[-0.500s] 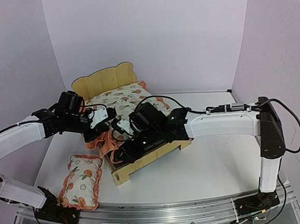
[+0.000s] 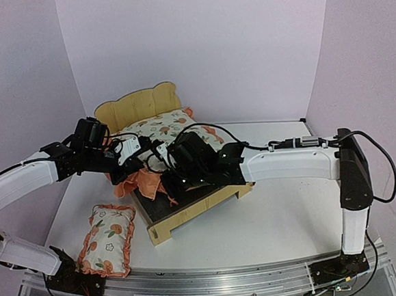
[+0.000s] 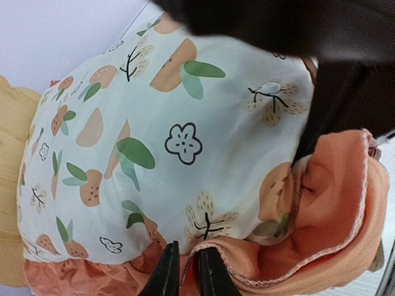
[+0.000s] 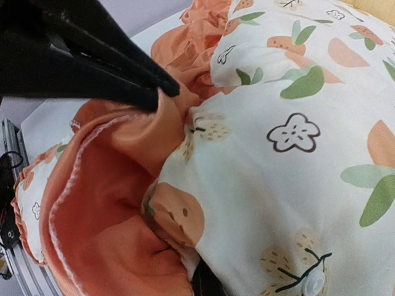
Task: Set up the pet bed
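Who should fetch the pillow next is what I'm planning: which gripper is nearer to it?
Left. The left gripper is opening around the cushion ruffle at the left edge of the pet bed, just behind the pillow; the right gripper is farther right, over the bed.

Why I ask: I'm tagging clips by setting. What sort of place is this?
Probably a robotics lab test booth, not a home: plain lilac walls close in a white table, an aluminium rail carries the arm bases, and the pet bed looks like a prop.
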You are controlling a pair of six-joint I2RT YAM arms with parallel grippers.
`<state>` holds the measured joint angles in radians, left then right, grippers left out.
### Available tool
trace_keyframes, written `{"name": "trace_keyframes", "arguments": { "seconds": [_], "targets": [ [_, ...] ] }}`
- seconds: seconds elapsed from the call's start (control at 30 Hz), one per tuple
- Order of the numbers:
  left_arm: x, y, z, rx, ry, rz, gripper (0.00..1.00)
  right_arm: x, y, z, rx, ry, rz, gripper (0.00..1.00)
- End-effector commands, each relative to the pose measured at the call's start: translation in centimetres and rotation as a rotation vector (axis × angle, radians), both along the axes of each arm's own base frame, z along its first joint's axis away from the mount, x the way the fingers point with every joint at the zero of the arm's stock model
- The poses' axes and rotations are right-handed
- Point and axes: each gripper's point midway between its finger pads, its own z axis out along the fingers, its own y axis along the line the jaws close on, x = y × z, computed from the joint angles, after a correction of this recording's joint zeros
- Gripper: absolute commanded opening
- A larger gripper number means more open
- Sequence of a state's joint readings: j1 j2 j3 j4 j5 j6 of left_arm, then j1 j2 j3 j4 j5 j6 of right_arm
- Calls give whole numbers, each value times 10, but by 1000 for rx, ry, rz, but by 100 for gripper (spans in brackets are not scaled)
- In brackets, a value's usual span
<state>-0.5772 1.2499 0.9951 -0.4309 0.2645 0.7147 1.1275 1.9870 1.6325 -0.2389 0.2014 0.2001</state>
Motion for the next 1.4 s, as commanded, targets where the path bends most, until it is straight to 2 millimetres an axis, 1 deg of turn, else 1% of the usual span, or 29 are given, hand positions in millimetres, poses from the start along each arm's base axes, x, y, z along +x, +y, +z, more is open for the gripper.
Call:
{"name": "trace_keyframes", "arguments": {
  "seconds": [0.0,0.03,0.07,0.13,0.2,0.27,0.33,0.37,0.4,0.47,0.53,0.63,0.73,0.9,0.97,1.07,1.13,1.27,1.37],
  "targets": [
    [7,-4,44,-114,-46,38,33,31,9,35,109,-67,-131,0],
    [3,-5,47,-133,-27,37,43,37,7,38,134,-47,-166,0],
    [-1,-6,52,-155,-12,30,48,41,5,38,153,-27,-192,0],
    [-20,-11,63,-218,37,-26,54,53,2,40,206,35,-249,0],
    [-45,-15,73,-273,74,-112,54,58,2,40,239,76,-273,0],
    [-71,-17,71,-301,124,-202,48,60,5,41,261,102,-279,0],
    [-94,-21,48,-291,209,-260,42,60,11,42,274,113,-268,0],
    [-101,-23,33,-269,238,-265,41,60,13,43,282,121,-265,0],
    [-103,-26,18,-241,251,-254,40,60,15,44,287,125,-266,0],
    [-100,-32,-5,-195,236,-222,40,61,16,45,300,137,-272,0],
    [-87,-39,-17,-186,212,-183,39,62,18,47,318,156,-276,0],
    [-60,-49,-22,-230,158,-106,40,62,19,51,344,184,-281,0],
    [-36,-52,-32,-262,111,-15,40,61,20,55,360,196,-275,0],
    [-10,-54,-40,-293,56,79,40,58,17,61,384,203,-265,0],
    [-7,-57,-40,-299,53,79,40,57,17,62,398,210,-256,0],
    [-9,-64,-43,-308,71,46,40,58,17,65,430,227,-257,0],
    [-5,-65,-46,-314,73,59,39,58,18,65,442,236,-253,0],
    [9,-64,-47,-326,20,111,36,57,13,68,456,247,-256,0],
    [15,-63,-53,-317,12,130,34,54,9,72,472,255,-260,0]
  ]
}}
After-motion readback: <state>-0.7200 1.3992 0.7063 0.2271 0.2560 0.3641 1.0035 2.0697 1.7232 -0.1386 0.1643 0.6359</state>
